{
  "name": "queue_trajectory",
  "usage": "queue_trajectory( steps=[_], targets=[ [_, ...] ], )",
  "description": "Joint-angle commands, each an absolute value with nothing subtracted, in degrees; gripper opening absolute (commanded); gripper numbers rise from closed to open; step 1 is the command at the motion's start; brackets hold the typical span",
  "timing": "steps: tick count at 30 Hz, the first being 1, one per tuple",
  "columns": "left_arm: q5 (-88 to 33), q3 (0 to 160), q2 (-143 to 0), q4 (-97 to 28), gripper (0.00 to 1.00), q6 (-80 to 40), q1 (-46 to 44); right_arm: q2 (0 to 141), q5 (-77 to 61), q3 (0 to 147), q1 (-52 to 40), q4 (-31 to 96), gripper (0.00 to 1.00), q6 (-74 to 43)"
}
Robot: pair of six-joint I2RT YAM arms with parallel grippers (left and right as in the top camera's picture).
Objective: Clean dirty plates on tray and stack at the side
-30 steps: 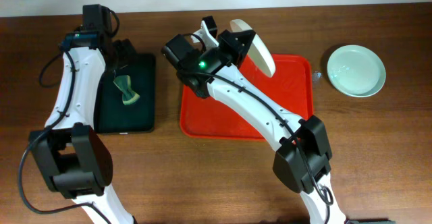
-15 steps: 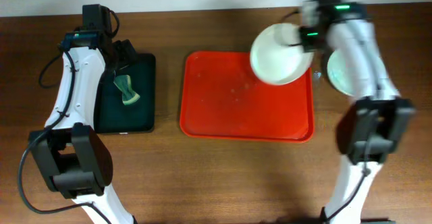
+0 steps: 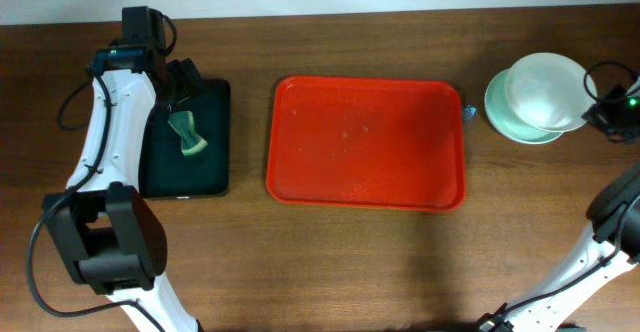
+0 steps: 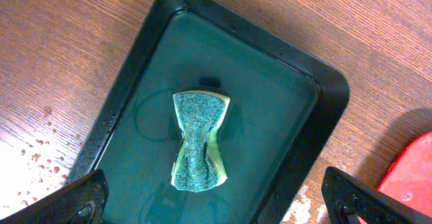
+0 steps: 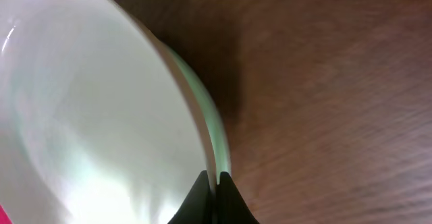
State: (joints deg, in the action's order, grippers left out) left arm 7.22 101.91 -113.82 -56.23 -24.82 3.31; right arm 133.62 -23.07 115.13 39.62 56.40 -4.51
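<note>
The red tray point(image 3: 300, 162) lies mid-table with no plates on it. At the far right, my right gripper point(image 3: 592, 110) is shut on the rim of a white plate point(image 3: 543, 90), held just above a pale mint plate point(image 3: 500, 112) on the table. In the right wrist view the white plate point(image 5: 88, 116) fills the left, with the mint rim point(image 5: 212, 126) behind it and the gripper point(image 5: 214, 180) pinching the edge. My left gripper point(image 4: 216, 207) is open above the black tray point(image 4: 324, 96), over a green sponge point(image 4: 198, 140). A third plate is not in view.
The black tray point(image 3: 215, 102) with the sponge point(image 3: 187, 135) sits at the left, holding water. A small blue scrap point(image 3: 469, 112) lies between the red tray and the plates. Wet spots mark the wood beside the black tray point(image 4: 34, 153).
My right arm swung from over the red tray's middle to the far right, carrying the white plate over the mint plate. The left arm has not moved.
</note>
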Motion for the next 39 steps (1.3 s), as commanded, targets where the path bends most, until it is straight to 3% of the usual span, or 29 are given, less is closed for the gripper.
queue_trajectory(
  steps=[1, 3, 11, 12, 13, 14, 20, 24, 27, 32, 37, 39],
  targets=[
    [6.83, 102.37, -113.49, -56.27, 0.99, -24.82, 3.49, 134.74, -19.29, 114.61, 36.07, 55.66, 0.04, -5.02],
    [6.83, 102.37, -113.49, -56.27, 0.99, -24.82, 3.49, 134.74, -10.57, 114.61, 33.93, 56.10, 0.04, -5.02],
    [6.83, 102.37, -113.49, -56.27, 0.99, -24.82, 3.49, 134.74, -6.81, 114.58, 33.45, 58.30, 0.04, -4.99],
    [6.83, 102.37, -113.49, -56.27, 0.99, -24.82, 3.49, 134.74, -6.81, 114.58, 33.45, 58.41, 0.13, -4.99],
    [6.83, 102.37, -113.49, -56.27, 0.99, -24.82, 3.49, 134.74, -6.81, 114.58, 33.43, 58.50, 0.71, -4.99],
    [6.83, 102.37, -113.49, -56.27, 0.99, -24.82, 3.49, 134.67, -6.81, 114.69, 33.43, 58.96, 0.99, -4.97],
    [6.83, 102.37, -113.49, -56.27, 0.99, -24.82, 3.49, 123.24, -7.27, 116.92, 32.86, 68.58, 0.98, -6.76],
    [6.83, 102.37, -113.49, -56.27, 0.99, -24.82, 3.49, 111.22, -7.14, 116.90, 27.03, 75.33, 0.98, -6.37],
    [6.83, 102.37, -113.49, -56.27, 0.99, -24.82, 3.49, 101.80, -7.01, 115.96, 18.11, 78.96, 0.98, -4.32],
    [6.83, 102.37, -113.49, -56.27, 0.99, -24.82, 3.49, 82.67, -8.99, 104.20, -6.66, 77.54, 0.98, -1.52],
    [6.83, 102.37, -113.49, -56.27, 0.99, -24.82, 3.49, 83.18, -8.99, 98.56, -19.64, 80.79, 0.98, -1.52],
    [6.83, 102.37, -113.49, -56.27, 0.99, -24.82, 3.49, 84.64, -8.99, 98.52, -20.23, 80.84, 0.98, -1.52]
  ],
)
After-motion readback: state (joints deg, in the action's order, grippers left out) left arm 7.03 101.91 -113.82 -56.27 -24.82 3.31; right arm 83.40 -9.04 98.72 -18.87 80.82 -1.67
